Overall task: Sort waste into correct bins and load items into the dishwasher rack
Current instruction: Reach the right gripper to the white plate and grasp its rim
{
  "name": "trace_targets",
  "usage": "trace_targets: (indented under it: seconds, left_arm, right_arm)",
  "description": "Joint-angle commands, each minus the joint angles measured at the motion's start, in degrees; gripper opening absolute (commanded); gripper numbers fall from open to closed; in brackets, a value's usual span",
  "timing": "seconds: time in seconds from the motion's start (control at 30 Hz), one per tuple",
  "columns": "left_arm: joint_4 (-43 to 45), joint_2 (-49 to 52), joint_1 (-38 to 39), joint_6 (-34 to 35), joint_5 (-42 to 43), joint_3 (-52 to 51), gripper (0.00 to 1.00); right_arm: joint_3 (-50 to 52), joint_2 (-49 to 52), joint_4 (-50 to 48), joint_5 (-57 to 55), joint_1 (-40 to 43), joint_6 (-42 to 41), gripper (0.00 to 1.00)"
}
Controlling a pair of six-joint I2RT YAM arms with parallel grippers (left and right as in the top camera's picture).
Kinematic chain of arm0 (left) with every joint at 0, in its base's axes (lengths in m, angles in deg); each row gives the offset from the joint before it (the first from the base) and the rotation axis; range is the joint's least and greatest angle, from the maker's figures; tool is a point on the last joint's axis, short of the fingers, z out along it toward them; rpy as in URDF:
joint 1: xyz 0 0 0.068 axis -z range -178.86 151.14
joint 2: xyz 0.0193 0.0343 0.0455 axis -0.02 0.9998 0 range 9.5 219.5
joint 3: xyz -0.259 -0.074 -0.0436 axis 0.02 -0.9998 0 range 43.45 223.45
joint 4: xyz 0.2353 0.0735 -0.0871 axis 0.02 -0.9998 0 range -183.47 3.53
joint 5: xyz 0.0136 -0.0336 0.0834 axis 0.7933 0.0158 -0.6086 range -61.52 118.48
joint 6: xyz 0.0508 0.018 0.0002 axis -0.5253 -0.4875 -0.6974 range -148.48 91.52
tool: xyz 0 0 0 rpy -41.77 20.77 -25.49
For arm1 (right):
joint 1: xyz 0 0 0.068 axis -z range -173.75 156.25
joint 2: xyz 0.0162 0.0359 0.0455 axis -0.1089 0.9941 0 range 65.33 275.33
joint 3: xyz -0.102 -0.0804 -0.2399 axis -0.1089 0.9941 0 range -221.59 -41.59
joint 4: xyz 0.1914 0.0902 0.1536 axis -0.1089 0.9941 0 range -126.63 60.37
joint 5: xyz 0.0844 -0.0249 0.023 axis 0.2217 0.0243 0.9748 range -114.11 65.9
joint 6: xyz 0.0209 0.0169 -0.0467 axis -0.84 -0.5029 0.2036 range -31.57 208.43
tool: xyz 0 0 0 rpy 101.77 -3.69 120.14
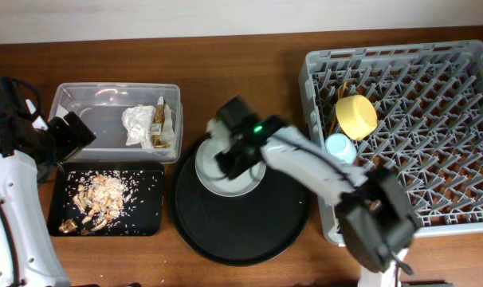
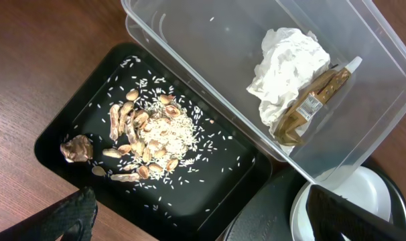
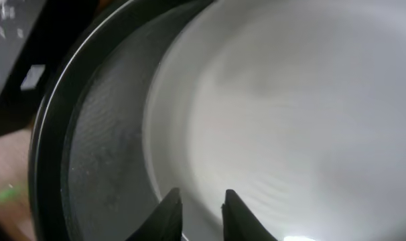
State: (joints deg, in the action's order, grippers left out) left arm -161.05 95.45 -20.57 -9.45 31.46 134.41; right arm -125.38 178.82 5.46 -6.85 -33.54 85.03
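The pale grey-white plate [image 1: 238,184] lies on the round black tray [image 1: 225,233]. My right gripper [image 1: 225,156] is over the plate. In the right wrist view its fingers [image 3: 201,209] are nearly closed over the plate [image 3: 290,100]. My left gripper [image 1: 70,135] is open and empty [image 2: 210,221] above the waste bins. The clear box [image 2: 210,53] holds the white napkin [image 2: 287,60] and gold-brown wrapper [image 2: 310,107]. The shallow black tray [image 2: 76,120] holds food scraps [image 2: 149,134]. The pink cup is not in view.
The grey rack [image 1: 433,119] at the right holds the yellow bowl [image 1: 355,115], the blue cup [image 1: 339,147] and thin wooden sticks [image 1: 343,86] near its left wall. The clear box [image 1: 98,104] and black tray [image 1: 146,217] lie left of the round tray.
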Motion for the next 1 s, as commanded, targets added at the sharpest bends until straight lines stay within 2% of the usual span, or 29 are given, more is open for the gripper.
trace_targets:
  seconds: [0.0, 0.13, 0.33, 0.57, 0.83, 0.97]
  left_arm:
    - [-0.1, 0.2, -0.2, -0.2, 0.2, -0.2, 0.99]
    - [-0.1, 0.2, -0.2, -0.2, 0.2, -0.2, 0.99]
    - [-0.1, 0.2, -0.2, -0.2, 0.2, -0.2, 0.99]
    - [-0.1, 0.2, -0.2, -0.2, 0.2, -0.2, 0.99]
    - [-0.1, 0.2, -0.2, -0.2, 0.2, -0.2, 0.99]
    - [-0.1, 0.2, -0.2, -0.2, 0.2, -0.2, 0.99]
  right_arm:
    - [-0.9, 2.2, -1.7, -2.3, -4.8, 0.2, 0.25]
    - [-0.9, 2.6, -2.0, -8.8, -8.2, 0.1, 0.29]
    - [-0.9, 5.0, -2.8, -16.6, -9.3, 0.2, 0.31]
    - [-0.9, 7.0, -3.5, -11.0, -9.4, 0.1, 0.31]
    - [-2.5, 5.2, -3.2, -12.3, -9.3, -0.1, 0.31]
    - [-5.0, 1.9, -2.0, -8.6, -9.4, -0.1, 0.37]
